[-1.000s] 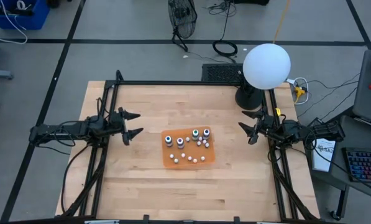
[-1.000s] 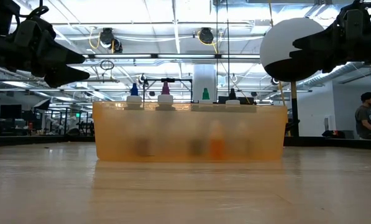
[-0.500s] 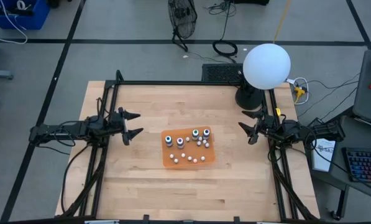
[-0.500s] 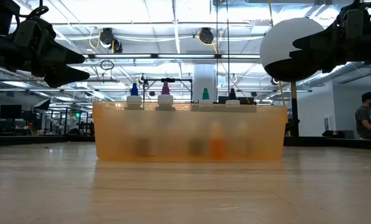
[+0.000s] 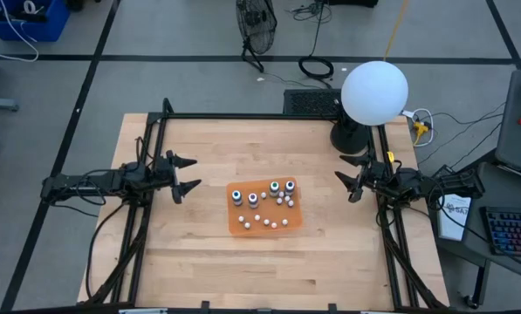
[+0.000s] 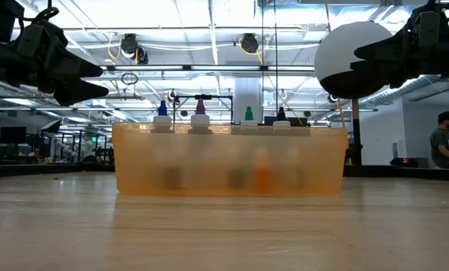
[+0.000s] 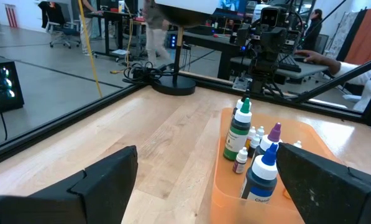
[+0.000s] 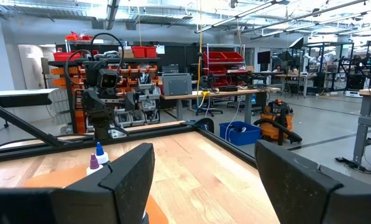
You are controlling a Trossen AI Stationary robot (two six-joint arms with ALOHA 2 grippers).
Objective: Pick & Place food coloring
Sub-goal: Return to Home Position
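Observation:
Four food coloring bottles stand upright on their bases along the far side of an orange tray (image 5: 243,223): blue (image 5: 236,197), purple (image 5: 253,200), green (image 5: 275,187) and black (image 5: 291,186). In the low view only their tips show above the tray wall (image 6: 228,159): blue (image 6: 162,109), purple (image 6: 200,107), green (image 6: 248,113), black (image 6: 281,113). The left wrist view shows the green bottle (image 7: 240,134), the purple one (image 7: 273,134) and the blue one (image 7: 261,177). My left gripper (image 5: 187,174) hovers open left of the tray. My right gripper (image 5: 343,185) hovers open to its right.
Tiny bottles with white caps stand in the tray beside the big bottles. A white globe lamp (image 5: 374,92) stands at the table's far right corner. Black frame rails (image 5: 243,117) run along the table's edges. Bare wood lies around the tray.

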